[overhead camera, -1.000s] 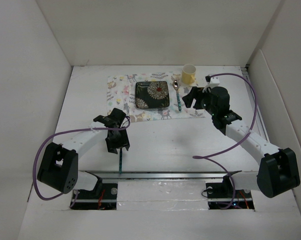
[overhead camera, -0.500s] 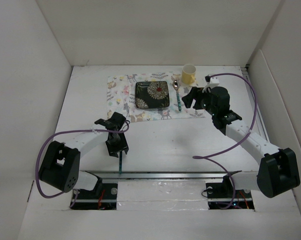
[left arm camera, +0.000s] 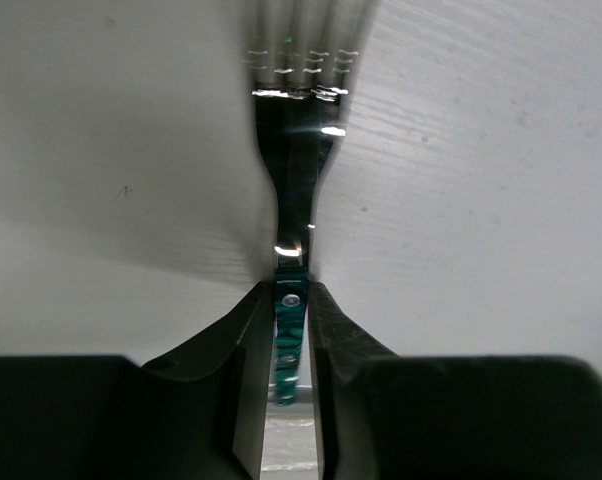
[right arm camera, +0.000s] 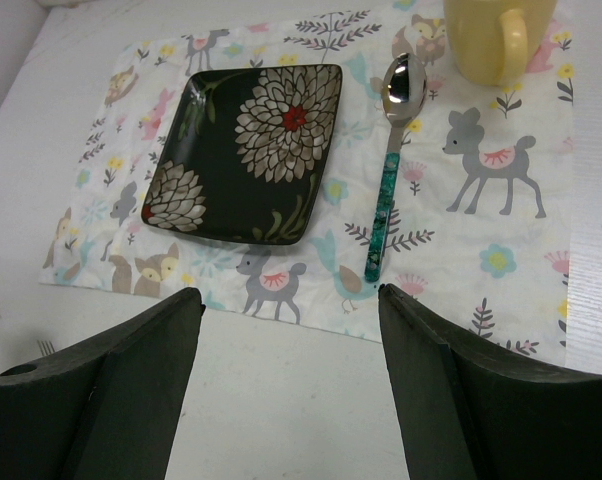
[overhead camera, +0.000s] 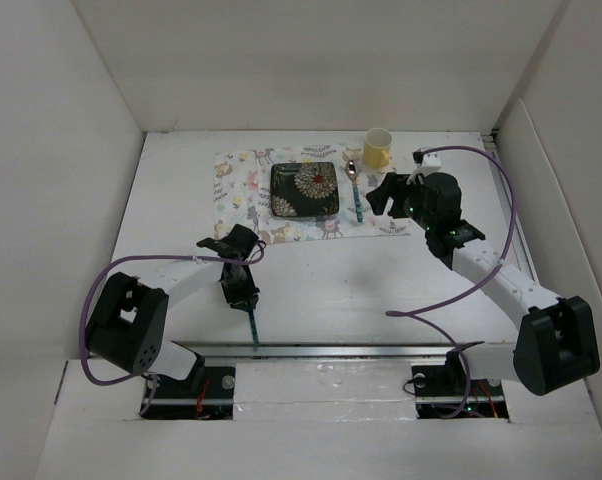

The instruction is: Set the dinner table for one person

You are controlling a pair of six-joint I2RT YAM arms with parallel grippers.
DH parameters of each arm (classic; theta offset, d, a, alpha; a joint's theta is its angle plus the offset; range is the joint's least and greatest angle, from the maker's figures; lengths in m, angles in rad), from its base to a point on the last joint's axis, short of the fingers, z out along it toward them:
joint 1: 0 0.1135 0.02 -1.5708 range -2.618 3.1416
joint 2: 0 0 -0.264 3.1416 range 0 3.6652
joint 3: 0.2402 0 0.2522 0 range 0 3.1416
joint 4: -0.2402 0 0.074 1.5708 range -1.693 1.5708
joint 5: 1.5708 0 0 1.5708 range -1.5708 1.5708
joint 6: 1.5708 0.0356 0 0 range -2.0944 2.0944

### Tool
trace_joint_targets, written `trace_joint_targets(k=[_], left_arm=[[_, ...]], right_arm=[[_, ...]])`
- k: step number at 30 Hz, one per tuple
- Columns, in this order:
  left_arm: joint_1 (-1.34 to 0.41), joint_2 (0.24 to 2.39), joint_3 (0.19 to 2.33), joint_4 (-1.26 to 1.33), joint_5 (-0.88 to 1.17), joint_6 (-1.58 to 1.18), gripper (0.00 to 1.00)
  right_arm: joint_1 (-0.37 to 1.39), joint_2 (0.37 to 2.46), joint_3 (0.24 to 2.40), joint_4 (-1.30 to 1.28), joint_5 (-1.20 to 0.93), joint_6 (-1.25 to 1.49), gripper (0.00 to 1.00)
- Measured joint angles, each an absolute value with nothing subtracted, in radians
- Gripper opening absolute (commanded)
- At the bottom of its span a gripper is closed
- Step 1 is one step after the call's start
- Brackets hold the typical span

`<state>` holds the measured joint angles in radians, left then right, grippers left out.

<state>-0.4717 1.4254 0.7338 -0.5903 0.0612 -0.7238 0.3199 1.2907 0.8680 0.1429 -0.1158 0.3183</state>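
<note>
1. The left gripper (overhead camera: pixel 241 292) is hanging low over the dinner table (overhead camera: pixel 331 280), in the lower left of the centre of the top view, below the placemat's (overhead camera: pixel 239 192) lower left corner.
2. It is clenching a fork (left arm camera: pixel 293 200): in the left wrist view its jaws are pressing on both sides of the neck, where the steel is meeting the teal handle.
3. The fork's tines are pointing toward the top of that frame, blurred; whether they are touching the white tabletop I cannot tell.
4. In the top view the teal handle is sticking out below the gripper, slanting toward the bottom edge of the table.
5. The right gripper (overhead camera: pixel 381 192) is hovering right of centre, over the right end of the placemat, with its jaws spread wide and grasping nothing.
6. A dark square plate (right arm camera: pixel 246 150) with white flowers is lying on the placemat, in the upper middle of the right wrist view.
7. A spoon (right arm camera: pixel 391 160) with a teal handle is lying just to the right of the plate, bowl toward the top.
8. A yellow cup (right arm camera: pixel 496 35) is standing at the top right corner, on the placemat.
</note>
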Motion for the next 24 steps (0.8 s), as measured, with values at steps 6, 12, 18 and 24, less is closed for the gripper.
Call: trace_joint_targets(k=[6, 12, 18, 24], left_arm=[[-0.477, 1.424, 0.734, -0.571, 0.062, -0.722, 0.0], [-0.478, 1.376, 0.789, -0.593, 0.01, -0.677, 0.0], [-0.478, 1.374, 1.108, -0.568, -0.049, -0.566, 0.0], [-0.448, 1.62, 1.439, -0.506, -0.113, -0.433, 0.0]], right_arm=[[0.299, 1.29, 0.868, 0.142, -0.111, 0.318, 0.76], [0.292, 1.289, 0.867, 0.142, -0.113, 0.318, 0.76], [0.292, 1.29, 0.867, 0.143, -0.116, 0.318, 0.76], [0.294, 1.312, 0.851, 0.173, -0.116, 0.319, 0.76]])
